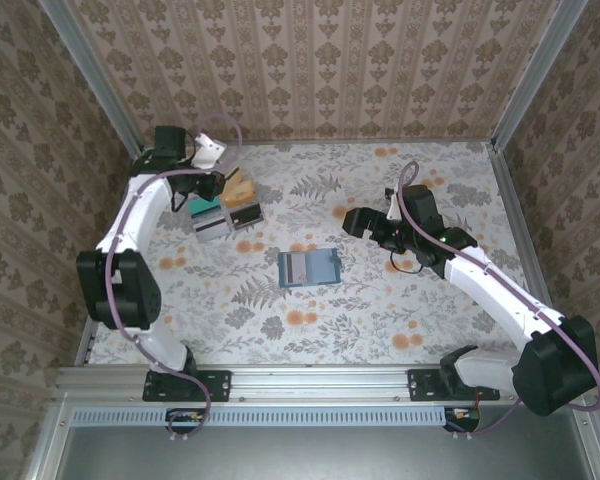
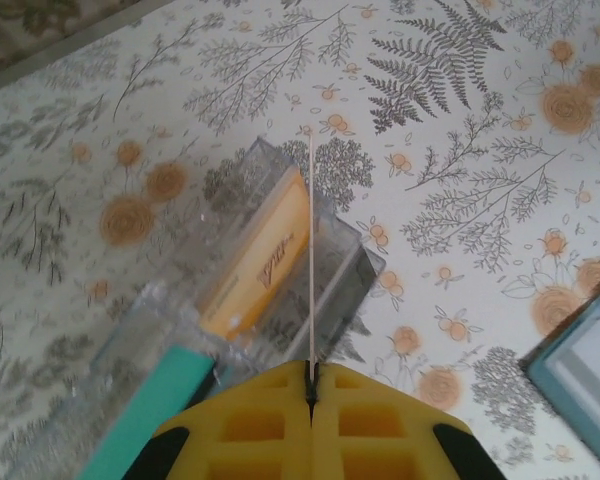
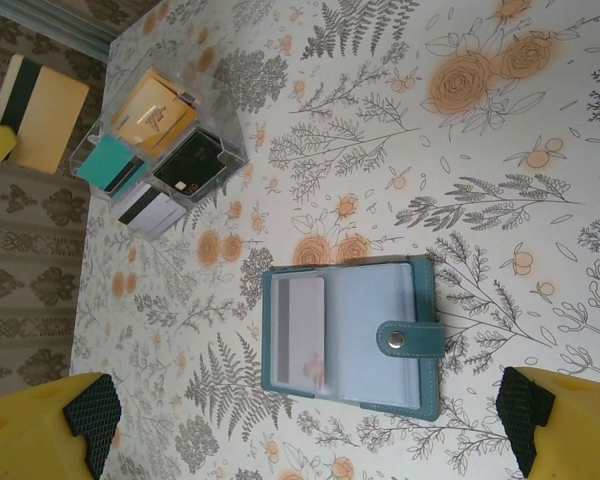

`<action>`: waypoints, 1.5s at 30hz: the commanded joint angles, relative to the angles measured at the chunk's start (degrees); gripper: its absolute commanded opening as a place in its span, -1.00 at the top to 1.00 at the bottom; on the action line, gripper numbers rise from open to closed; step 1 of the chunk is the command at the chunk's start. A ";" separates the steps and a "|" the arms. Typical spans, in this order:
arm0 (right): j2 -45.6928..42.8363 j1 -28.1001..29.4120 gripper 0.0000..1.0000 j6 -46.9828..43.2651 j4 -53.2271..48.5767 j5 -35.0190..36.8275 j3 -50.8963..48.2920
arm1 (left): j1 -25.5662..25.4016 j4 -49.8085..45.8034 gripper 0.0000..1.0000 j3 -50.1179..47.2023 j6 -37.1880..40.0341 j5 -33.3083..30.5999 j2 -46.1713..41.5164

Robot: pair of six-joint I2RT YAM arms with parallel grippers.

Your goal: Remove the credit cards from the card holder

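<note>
Right arm (image 1: 490, 280): white-shelled, rising from its base at the near rail, elbow bent, forearm reaching leftward over the floral-printed table (image 1: 380, 310).
Card holder: small teal-blue folding wallet (image 3: 355, 340), leather-like with a snap tab, lying open and flat mid-table. Its sleeves are clear, with a grey card (image 3: 302, 330) in the left pocket.
Right gripper (image 3: 308, 425): yellow fingers with black pads spread wide, aimed at the wallet and clear of it, holding nothing.
Left arm (image 1: 130, 215): stretched toward the far-left corner, wrist folded back toward the centre.
Organiser: clear plastic compartmented tray (image 3: 165, 150) holding an orange card (image 3: 155, 110), a teal card (image 3: 113, 165), a black card (image 3: 190, 160) and a silver-white card (image 3: 152, 205).
Left gripper (image 2: 311, 378): yellow fingers pressed together, pinching a thin tan-orange card with a dark stripe (image 3: 42, 105), seen edge-on over the tray in the left wrist view.
</note>
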 commanded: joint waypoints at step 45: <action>3.11 -0.25 -0.99 3.59 3.04 -6.09 -0.42 | 0.48 -8.84 1.00 13.96 37.21 2.30 19.87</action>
